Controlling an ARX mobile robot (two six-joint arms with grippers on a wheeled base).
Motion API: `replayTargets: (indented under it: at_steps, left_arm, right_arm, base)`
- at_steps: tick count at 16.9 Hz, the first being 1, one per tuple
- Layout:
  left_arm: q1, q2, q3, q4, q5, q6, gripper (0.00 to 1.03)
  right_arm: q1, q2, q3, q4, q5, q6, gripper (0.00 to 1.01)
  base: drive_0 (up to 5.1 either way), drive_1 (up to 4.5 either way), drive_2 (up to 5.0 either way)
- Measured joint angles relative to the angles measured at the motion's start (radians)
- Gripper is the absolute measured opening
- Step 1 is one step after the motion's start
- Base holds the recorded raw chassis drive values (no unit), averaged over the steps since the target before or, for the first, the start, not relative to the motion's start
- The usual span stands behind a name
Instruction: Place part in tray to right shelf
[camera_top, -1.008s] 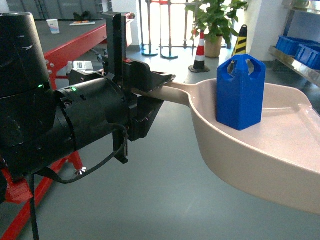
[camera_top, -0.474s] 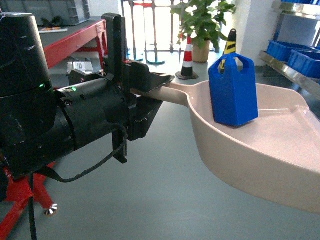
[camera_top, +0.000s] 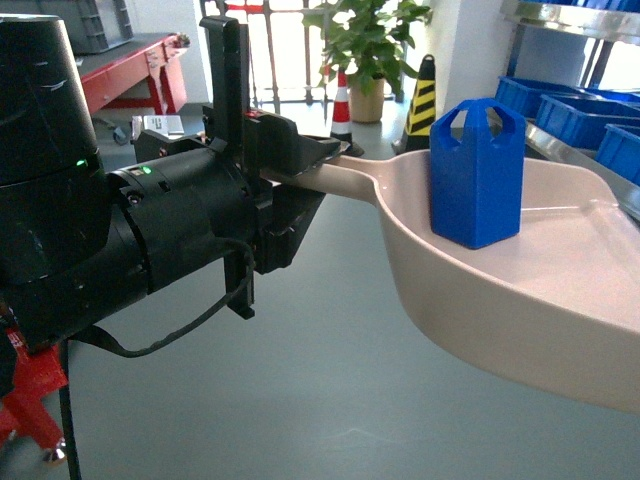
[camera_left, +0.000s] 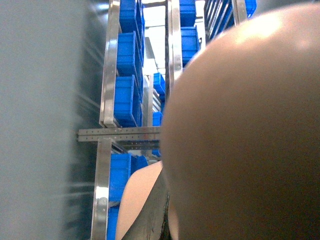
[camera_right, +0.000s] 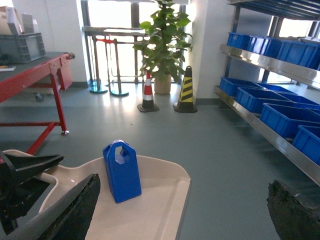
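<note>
Grey floor everywhere; left gripper (camera_top: 318, 160) is clamped on the tray (camera_top: 560, 300) handle, part (camera_top: 477, 172) upright ahead, right gripper (camera_right: 182, 210) jaws spread wide.

1. The tray (camera_top: 560, 300) carries the part (camera_top: 478, 172) — upright on its flat bed, near the handle end.
2. The right shelf (camera_right: 260, 62) holds blue crates (camera_right: 280, 117) in rows.
3. The grey floor (camera_right: 215, 145) bears two traffic cones (camera_right: 186, 90) — beside a potted plant (camera_right: 164, 40).

The tray (camera_top: 560, 300) runs off the head view's right edge, front lip unseen.
</note>
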Motion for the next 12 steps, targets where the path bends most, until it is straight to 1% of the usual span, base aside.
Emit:
replayTargets:
  at_steps: [12]
  left_arm:
    - [-0.002, 0.000, 0.000, -0.007, 0.003, 0.001, 0.16]
  right_arm:
    - [0.000, 0.002, 0.000, -0.001, 0.000, 0.000, 0.98]
  base:
    - [-1.6, -1.63, -1.6]
